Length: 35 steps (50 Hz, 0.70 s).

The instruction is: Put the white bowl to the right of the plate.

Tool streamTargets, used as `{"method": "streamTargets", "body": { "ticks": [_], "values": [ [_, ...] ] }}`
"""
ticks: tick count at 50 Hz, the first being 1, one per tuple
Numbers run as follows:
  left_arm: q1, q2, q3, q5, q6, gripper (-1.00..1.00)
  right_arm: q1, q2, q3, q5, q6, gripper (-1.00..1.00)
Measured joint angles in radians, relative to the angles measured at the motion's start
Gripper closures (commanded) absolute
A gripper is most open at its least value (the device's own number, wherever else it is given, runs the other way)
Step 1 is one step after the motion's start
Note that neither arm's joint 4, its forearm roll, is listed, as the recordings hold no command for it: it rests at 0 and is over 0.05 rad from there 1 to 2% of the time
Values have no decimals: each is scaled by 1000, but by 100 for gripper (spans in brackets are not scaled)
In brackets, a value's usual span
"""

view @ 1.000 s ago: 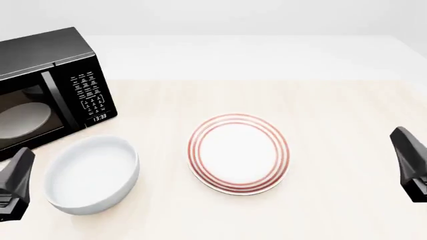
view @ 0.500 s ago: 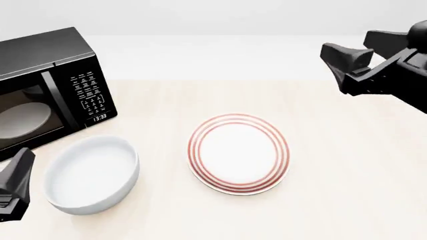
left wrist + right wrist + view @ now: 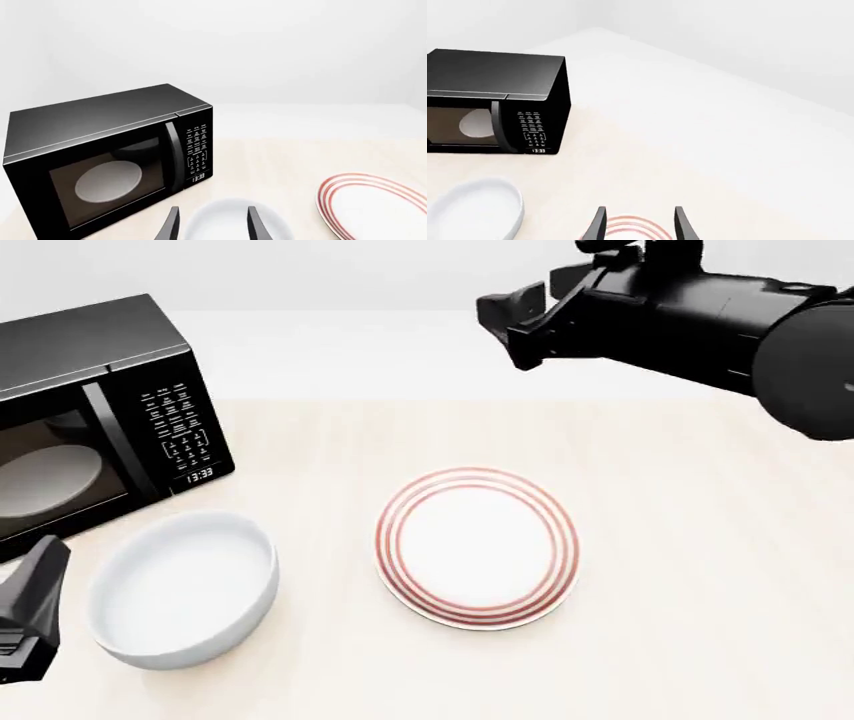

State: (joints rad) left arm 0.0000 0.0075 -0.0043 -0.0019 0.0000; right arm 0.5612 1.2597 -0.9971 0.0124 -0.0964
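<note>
- Down at the near left corner of the worktop [image 3: 694, 540] sat the left tool [image 3: 212, 225], low, fingers parted a bit, nothing held.
- Just beyond it was the white bowl [image 3: 184, 588], left of the plate [image 3: 478, 547] and not touching it.
- Behind the bowl stood the microwave [image 3: 100, 410], door shut, clock lit.
- Farthest out, the right tool [image 3: 638, 224] hung high above the plate's far side, fingers apart and empty.

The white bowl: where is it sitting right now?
In the front view the white bowl rests on the table at near left, left of the plate and just in front of the microwave.
</note>
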Motion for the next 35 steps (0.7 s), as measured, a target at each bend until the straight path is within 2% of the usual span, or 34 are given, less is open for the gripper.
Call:
{"method": "streamTargets", "body": {
  "ticks": [20,35],
  "values": [
    [0,0,0,0,0,-100,125,263,-236,71,34,-100],
    [0,0,0,0,0,-100,187,433,-385,136,72,-100]
  ]
}}
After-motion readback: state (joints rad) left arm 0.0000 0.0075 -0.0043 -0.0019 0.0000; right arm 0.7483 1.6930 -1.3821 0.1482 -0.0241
